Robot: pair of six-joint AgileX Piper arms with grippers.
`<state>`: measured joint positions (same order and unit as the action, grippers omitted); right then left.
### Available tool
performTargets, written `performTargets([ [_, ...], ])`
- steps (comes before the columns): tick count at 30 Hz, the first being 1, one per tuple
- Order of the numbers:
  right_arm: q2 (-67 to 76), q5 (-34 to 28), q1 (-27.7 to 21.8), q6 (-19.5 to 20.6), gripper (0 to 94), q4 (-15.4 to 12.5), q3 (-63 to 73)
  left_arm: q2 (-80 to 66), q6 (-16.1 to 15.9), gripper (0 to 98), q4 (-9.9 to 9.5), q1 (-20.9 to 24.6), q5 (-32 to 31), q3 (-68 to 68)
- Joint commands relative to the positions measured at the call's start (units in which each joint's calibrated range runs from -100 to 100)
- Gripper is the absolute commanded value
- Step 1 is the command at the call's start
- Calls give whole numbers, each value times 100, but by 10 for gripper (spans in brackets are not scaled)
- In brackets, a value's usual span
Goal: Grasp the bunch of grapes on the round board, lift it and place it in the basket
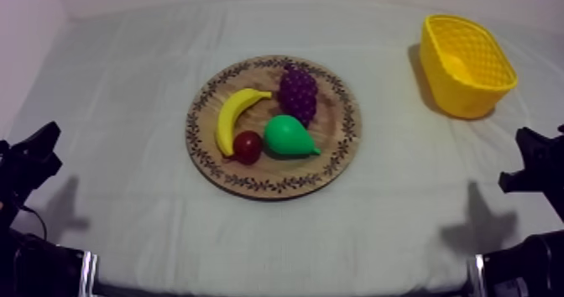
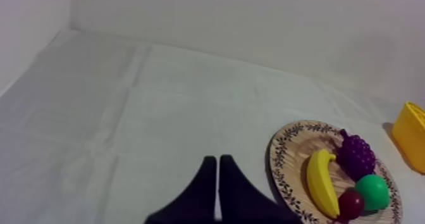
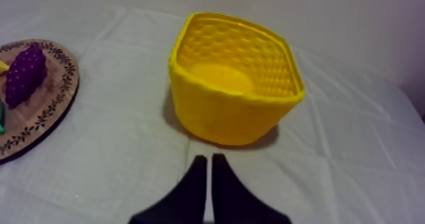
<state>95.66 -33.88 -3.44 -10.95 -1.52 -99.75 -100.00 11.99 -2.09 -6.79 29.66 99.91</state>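
- Two grippers sitting low at the table's sides, gripping nothing: keeping the left gripper (image 2: 218, 160) pressed into a narrow wedge, and the right gripper (image 3: 209, 158) pressed together the same way.
- Finding the bunch of grapes (image 1: 298, 95) lying on the round wooden board (image 1: 337, 164), on its far half toward the yellow basket (image 1: 467, 99), just beside the banana (image 1: 235, 116) tip and the green pear (image 1: 288, 136), with the small red fruit (image 1: 247, 146) nearer the front.
- Judging the pick not yet begun, and favouring the right arm as the one nearer the basket.
- Spreading the fingers wide before descending, coming down on the grapes' open side away from banana and pear, and closing across the bunch's narrow width.
- Lifting well clear of the board before swinging, then letting go over the basket's open mouth, not its rim.
- Getting from the right wrist view a look down into the basket, its floor looking bare.
- Getting from the top view the spacing of all four fruits, with most of them cut off in the right wrist view.
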Motion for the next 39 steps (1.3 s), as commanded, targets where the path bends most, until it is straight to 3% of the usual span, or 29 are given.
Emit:
performTargets([
  [1, 1, 1, -1, 3, 5, -1, -2, 0, 0, 1, 1, 2, 0, -2],
  [12, 1, 1, -1, -3, 6, -1, -2, 0, 0, 1, 1, 2, 0, -2],
  [18, 1, 1, -1, -248, 9, -1, -2, 0, 0, 1, 1, 2, 0, -2],
  [27, 6, 3, -106, 66, 5, -3, -2, 0, 0, 1, 1, 2, 0, -2],
  [39, -97, -8, 13, -65, 2, -102, 136, 0, 0, 1, 1, 2, 0, -2],
])
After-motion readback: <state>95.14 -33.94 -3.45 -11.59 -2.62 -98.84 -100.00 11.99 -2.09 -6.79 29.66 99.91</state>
